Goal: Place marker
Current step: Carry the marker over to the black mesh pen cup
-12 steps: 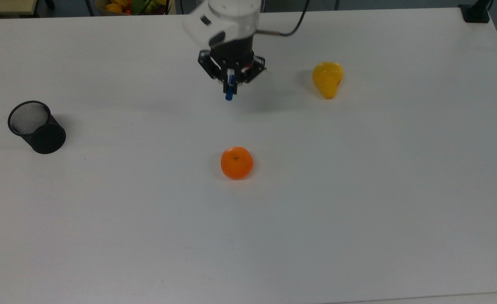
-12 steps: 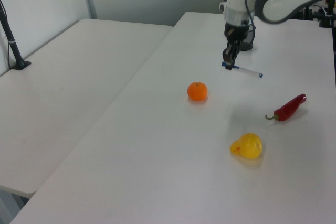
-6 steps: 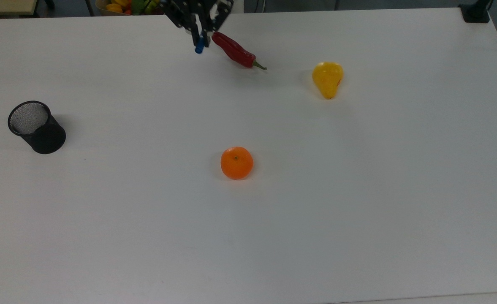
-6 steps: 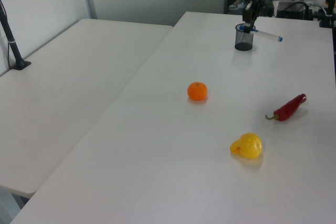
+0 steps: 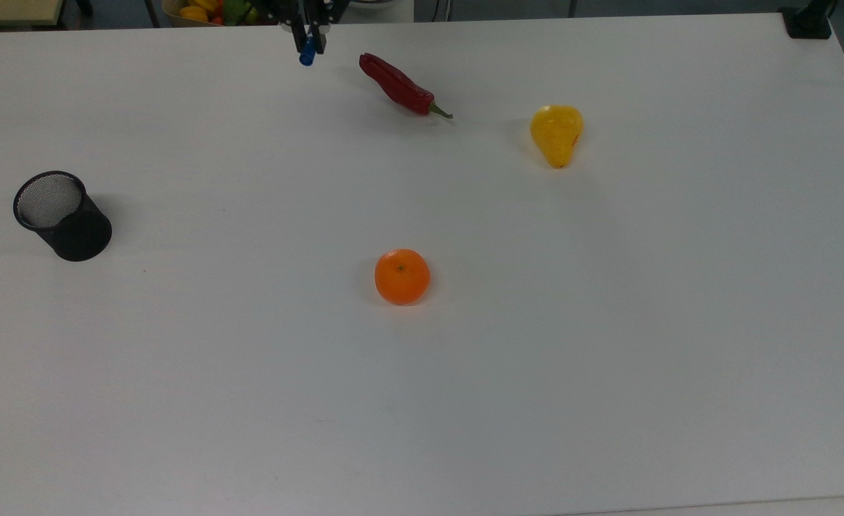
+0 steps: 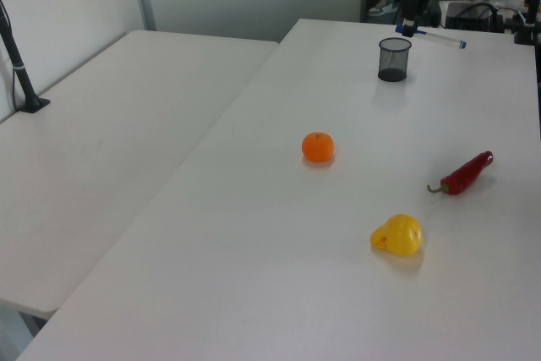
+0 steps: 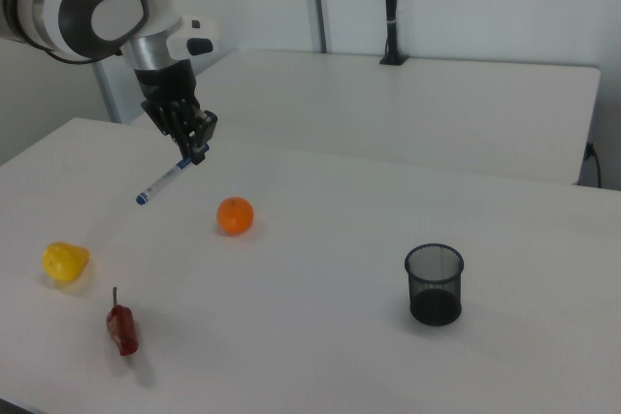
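Apparently aloft, the marker (image 7: 167, 181) sits tilted between the jaws.

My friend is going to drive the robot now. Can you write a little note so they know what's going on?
End effector: shut on the slim white marker with blue cap, held by its capped end, high above the table and slanting down.
Black mesh pencil cup: upright, nothing visible inside, well away from the end effector.
Also on the white table: round orange fruit, yellow pear, red chili pepper.
Done: marker picked up.
Left: carry it to its spot, probably the cup, and release.
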`<state>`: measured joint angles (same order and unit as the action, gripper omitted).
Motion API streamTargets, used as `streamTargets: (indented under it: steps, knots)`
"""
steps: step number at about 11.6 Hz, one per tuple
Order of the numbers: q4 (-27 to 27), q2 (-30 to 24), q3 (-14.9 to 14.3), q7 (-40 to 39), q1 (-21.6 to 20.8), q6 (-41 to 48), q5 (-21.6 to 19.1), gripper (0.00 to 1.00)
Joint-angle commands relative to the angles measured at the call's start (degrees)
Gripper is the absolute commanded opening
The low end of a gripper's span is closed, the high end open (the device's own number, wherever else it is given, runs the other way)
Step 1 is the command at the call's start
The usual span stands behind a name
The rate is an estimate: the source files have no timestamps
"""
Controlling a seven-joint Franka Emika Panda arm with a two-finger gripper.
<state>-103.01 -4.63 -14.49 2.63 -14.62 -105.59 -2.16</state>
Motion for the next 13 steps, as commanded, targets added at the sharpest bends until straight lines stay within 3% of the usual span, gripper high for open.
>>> streamTargets:
  steps: [1,3,7,13]
  knots:
    - [0.44,-0.20,-0.45,-5.17,3.36,-0.49,-1.18,0.00]
    - [0.18,0.15,-1.41,-5.79,5.65,-6.44,-0.92,0.00]
    - [-0.69,1.72,-7.29,-6.84,6.97,-16.72,-0.74,0.00]
    - [-3.07,11.73,-8.10,-7.03,14.70,-42.29,-0.66,0.00]
